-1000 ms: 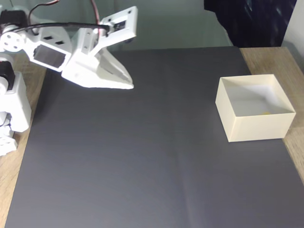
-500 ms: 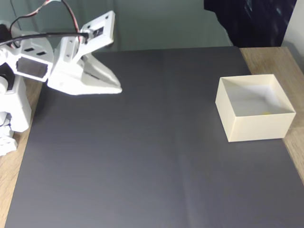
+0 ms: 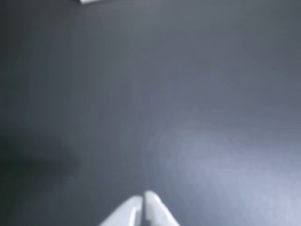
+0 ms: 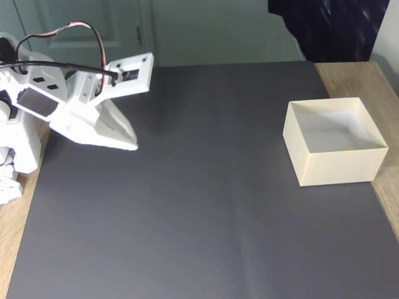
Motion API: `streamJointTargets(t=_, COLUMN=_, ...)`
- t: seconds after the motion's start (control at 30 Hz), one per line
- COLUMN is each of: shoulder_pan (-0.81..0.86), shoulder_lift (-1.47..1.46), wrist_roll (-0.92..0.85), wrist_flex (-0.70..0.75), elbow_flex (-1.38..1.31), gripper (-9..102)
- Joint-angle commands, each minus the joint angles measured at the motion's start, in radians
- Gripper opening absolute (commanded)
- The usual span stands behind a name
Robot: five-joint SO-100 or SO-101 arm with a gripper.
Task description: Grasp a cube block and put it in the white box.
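Observation:
The white box (image 4: 340,167) stands open-topped at the right of the dark mat in the fixed view. Inside it, just behind the front wall, a small yellow patch of the cube block (image 4: 350,148) shows; the rest is hidden by that wall. My white gripper (image 4: 132,146) hangs over the mat's left part, far from the box, near the arm's base. Its jaws are shut together with nothing between them. In the wrist view the gripper (image 3: 143,195) enters from the bottom edge with its fingertips touching over bare mat.
A dark grey mat (image 4: 206,205) covers most of the wooden table (image 4: 380,81). The arm's white base (image 4: 15,149) stands at the left edge. A white sliver (image 3: 91,1) shows at the top of the blurred wrist view.
The gripper has drawn back to the left and dropped lower toward the arm's base, staying shut. The box has not moved.

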Motion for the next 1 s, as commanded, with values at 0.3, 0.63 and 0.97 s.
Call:
streamJointTargets(t=0.3, shoulder_pan=-0.014, shoulder_lift=0.009, wrist_roll=-0.031, wrist_flex=0.215, elbow_flex=0.020, gripper=0)
streamJointTargets(t=0.63, shoulder_pan=-0.029, shoulder_lift=0.005, wrist_roll=-0.109, wrist_flex=0.247, elbow_flex=0.057, gripper=0)
streamJointTargets(t=0.97, shoulder_pan=-0.037, shoulder_lift=0.011, wrist_roll=-0.152, wrist_flex=0.261, elbow_flex=0.058, gripper=0)
